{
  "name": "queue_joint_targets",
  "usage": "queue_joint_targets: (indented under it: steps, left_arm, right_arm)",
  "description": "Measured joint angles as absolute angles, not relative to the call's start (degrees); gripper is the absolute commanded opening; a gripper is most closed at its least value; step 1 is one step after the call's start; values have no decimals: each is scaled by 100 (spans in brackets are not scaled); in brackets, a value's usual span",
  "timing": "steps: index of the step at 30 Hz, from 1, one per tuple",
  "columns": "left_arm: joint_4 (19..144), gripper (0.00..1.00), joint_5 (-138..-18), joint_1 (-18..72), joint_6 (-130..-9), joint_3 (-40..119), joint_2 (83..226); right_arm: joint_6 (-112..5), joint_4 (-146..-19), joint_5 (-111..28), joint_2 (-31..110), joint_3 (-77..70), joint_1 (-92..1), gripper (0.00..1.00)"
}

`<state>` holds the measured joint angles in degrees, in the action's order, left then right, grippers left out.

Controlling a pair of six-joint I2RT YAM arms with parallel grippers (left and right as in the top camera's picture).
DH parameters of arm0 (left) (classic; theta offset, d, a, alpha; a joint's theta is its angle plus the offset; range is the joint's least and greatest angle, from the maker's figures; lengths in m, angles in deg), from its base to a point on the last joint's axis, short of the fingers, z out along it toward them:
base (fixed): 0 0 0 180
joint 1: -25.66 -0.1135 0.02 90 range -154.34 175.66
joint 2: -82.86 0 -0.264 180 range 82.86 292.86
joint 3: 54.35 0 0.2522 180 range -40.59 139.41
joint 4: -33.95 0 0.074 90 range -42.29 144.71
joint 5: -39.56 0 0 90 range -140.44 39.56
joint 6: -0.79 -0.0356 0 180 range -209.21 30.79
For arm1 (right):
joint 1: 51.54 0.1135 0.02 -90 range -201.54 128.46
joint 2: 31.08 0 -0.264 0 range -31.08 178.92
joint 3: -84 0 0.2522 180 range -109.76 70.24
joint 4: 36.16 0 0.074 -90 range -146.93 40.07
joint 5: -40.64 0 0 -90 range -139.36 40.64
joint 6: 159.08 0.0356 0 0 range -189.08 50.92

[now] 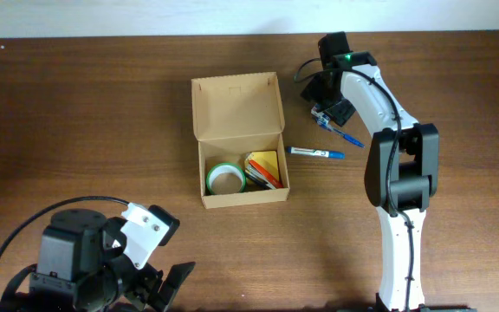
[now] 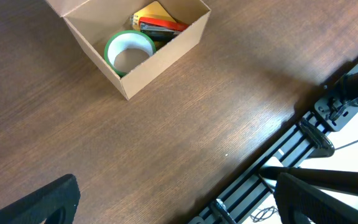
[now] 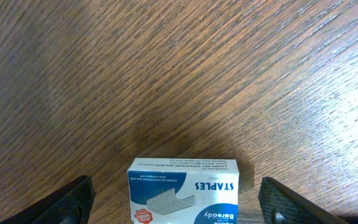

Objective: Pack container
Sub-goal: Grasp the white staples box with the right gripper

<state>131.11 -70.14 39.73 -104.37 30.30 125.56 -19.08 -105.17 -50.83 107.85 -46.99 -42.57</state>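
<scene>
The container (image 1: 236, 108) is a tan cardboard box standing open at the table's middle, its flap lid raised at the back. It holds a green tape roll (image 1: 225, 178) and yellow and orange items (image 1: 265, 168). It also shows in the left wrist view (image 2: 160, 61), with the tape roll (image 2: 129, 51) inside. My right gripper (image 1: 326, 111) is open at the back right. In the right wrist view its fingers (image 3: 176, 205) straddle a white and blue staples box (image 3: 183, 186) lying on the table. My left gripper (image 1: 165, 286) is open and empty near the front left (image 2: 179, 205).
A white and blue pen (image 1: 316, 153) lies right of the container. A second blue pen (image 1: 350, 139) lies by the right gripper's fingers. Black rails (image 2: 303, 137) run along the table's front edge.
</scene>
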Motion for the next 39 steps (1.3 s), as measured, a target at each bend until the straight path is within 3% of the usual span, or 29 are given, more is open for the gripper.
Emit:
queue_joint_targets:
  steps: [13,23,39]
  left_arm:
    - [13111,100,-7014,3973,-10437,3030,12556]
    - [13111,100,-7014,3973,-10437,3030,12556]
    - [13111,100,-7014,3973,-10437,3030,12556]
  right_arm:
    - [-1917,-10690,-5029,10864,-4726,-4257,83]
    - [-1963,-10711,-5022,10879,-4732,-4257,61]
    - [-2605,-10788,-5107,10883,-4732,-4257,50]
